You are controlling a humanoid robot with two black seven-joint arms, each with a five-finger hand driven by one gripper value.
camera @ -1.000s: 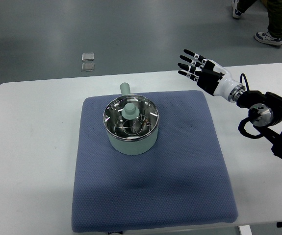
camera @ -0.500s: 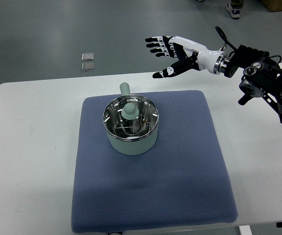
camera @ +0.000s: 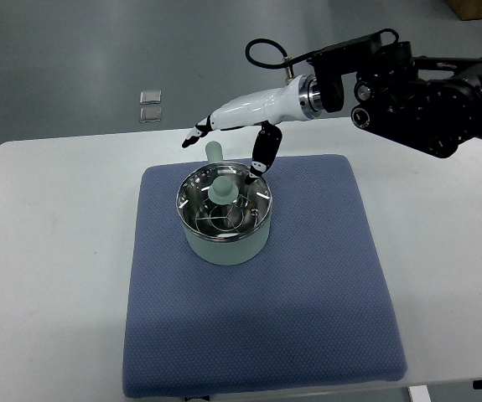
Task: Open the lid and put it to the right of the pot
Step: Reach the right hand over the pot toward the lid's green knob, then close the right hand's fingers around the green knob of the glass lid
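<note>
A robotics lab or test room, seen from steeply above. A plain white tabletop (camera: 48,251) with rounded corners fills the lower frame and carries a blue padded mat (camera: 308,293); beyond it lies a bare grey floor (camera: 73,50) with two small metal floor plates (camera: 150,106) at upper left. A black robot arm (camera: 425,84) with exposed cabling enters from the upper right.

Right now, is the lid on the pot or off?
On. The lid sits level inside the rim of the pot, its knob upright. The right hand is above it with spread fingers, holding nothing.
</note>
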